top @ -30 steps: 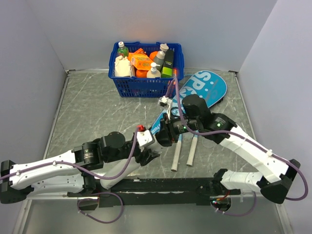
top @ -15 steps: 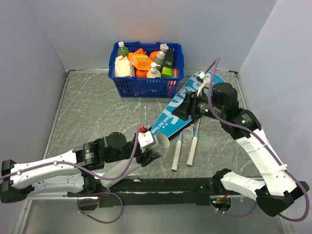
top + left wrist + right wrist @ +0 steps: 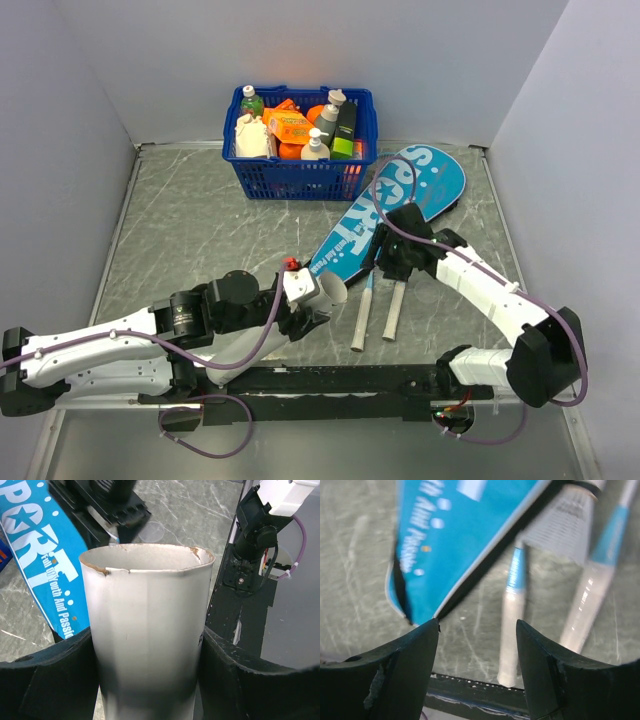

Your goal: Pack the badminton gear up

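Observation:
My left gripper [image 3: 312, 300] is shut on the long white tube [image 3: 147, 625], which it holds high over the table with the torn open mouth toward the teal "SPORT" case [image 3: 400, 205]. The case lies slantwise, its narrow end [image 3: 42, 565] close to the tube. Two rackets stick out from under it, white handles [image 3: 360, 322] [image 3: 393, 312] pointing at the near edge. My right gripper [image 3: 388, 264] hangs open above their pale blue shafts. Its wrist view, blurred, shows one handle [image 3: 511, 625] between the fingers below, the case's tip [image 3: 450, 535] and a white feather shuttlecock [image 3: 560, 525].
A blue plastic basket [image 3: 300, 178] with bottles and orange packs stands at the back, touching the case's upper side. Grey walls close in the table on three sides. The black base rail [image 3: 340, 380] runs along the near edge just beyond the racket handles.
My right arm left the tube's mouth, swung up to the case's wide end, then came back down over the racket shafts while its jaws opened. The left arm and tube stayed put.

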Action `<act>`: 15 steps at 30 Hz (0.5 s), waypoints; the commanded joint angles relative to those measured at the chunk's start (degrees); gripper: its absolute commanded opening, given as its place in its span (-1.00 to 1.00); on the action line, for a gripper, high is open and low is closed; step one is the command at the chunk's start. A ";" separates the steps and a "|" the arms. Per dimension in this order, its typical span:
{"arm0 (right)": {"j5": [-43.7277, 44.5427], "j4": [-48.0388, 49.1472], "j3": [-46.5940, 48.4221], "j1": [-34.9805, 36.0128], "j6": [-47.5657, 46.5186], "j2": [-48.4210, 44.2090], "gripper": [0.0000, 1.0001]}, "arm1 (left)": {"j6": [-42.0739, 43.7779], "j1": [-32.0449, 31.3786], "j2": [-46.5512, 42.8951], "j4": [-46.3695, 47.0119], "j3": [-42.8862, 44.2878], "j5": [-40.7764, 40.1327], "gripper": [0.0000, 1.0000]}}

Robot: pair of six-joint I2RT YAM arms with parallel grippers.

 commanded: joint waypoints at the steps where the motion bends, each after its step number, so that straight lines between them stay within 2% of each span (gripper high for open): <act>1: 4.65 4.77 -3.52 -0.19 11.55 -2.38 0.46 | 1.76 -0.24 -1.32 -1.79 2.29 -0.10 -0.94; 6: 6.14 6.26 -5.46 -0.11 17.26 -0.28 0.47 | 1.85 -0.24 -2.64 -1.27 1.94 1.05 -0.94; 15: 10.19 9.34 -5.20 -0.28 22.11 6.57 0.49 | 0.00 -0.15 -3.44 -0.74 1.41 1.49 -0.96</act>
